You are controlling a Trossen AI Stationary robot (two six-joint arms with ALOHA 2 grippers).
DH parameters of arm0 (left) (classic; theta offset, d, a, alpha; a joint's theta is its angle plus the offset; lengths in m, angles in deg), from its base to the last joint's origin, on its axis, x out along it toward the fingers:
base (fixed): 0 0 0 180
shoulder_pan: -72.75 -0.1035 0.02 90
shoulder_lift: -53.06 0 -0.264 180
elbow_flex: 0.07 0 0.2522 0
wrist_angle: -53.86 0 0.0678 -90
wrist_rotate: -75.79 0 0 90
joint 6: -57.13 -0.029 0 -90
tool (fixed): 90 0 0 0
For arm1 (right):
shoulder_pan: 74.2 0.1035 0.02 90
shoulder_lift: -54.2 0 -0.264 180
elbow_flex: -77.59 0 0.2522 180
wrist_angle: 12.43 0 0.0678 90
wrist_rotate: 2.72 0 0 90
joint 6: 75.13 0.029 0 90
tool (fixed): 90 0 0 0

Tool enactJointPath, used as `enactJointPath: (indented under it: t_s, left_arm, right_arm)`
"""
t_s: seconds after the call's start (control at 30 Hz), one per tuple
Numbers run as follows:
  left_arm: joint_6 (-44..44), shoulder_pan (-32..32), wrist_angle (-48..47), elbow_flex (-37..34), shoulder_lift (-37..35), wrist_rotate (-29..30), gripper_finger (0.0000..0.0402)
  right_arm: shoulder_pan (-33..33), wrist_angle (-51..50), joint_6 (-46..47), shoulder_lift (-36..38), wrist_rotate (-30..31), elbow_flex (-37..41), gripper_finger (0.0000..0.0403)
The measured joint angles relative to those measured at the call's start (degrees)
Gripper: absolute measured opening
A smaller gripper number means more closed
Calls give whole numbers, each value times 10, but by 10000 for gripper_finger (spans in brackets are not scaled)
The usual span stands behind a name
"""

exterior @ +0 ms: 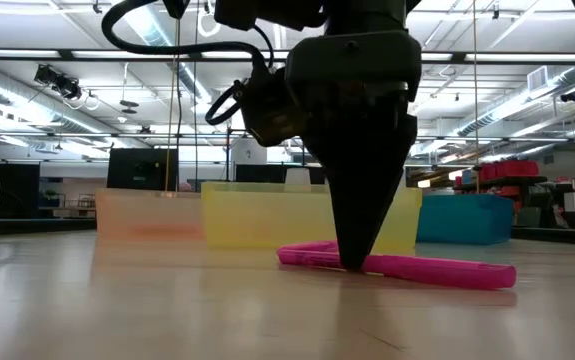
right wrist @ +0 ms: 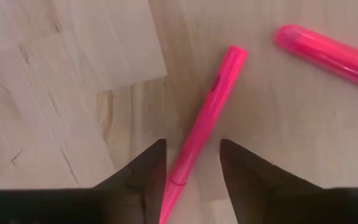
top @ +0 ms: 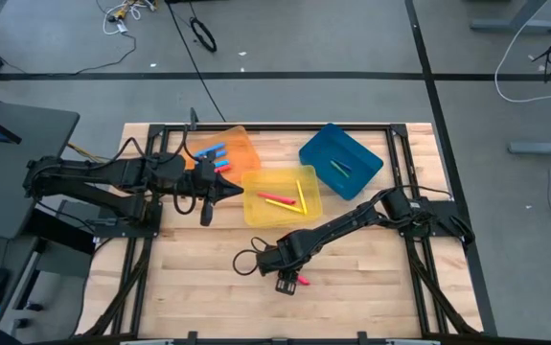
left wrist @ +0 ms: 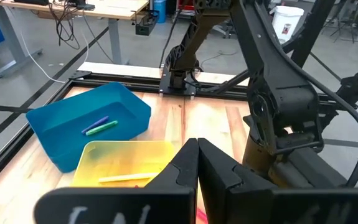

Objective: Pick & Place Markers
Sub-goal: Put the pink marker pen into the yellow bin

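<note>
I am seeing the right gripper [right wrist: 191, 171] standing on the table [top: 198, 278], fingers parted astride 1 pink marker [right wrist: 207, 124] lying flat, not pinching it; a second pink marker [right wrist: 331, 56] is lying near. The left gripper [left wrist: 197, 165] is hanging shut beside the yellow tray [top: 256, 213], holding nothing.

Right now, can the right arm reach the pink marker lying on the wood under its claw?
Probably yes. The right claw is open and straddles the pink marker on the table; nothing lies between them, and the second pink marker lies apart.
</note>
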Motion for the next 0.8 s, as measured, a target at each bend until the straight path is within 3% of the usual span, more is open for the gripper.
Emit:
enactJointPath:
  t_s: [0.23,0.57,0.8]
  left_arm:
    - [0,0,0,0,0,0,12]
    - [0,0,0,0,0,0,12]
    - [0,0,0,0,0,0,12]
  right_arm:
    - [0,-1,-12,-2,4,0,123]
    - [0,-5,-40,-2,5,0,14]
    - [0,-10,-42,4,3,2,20]
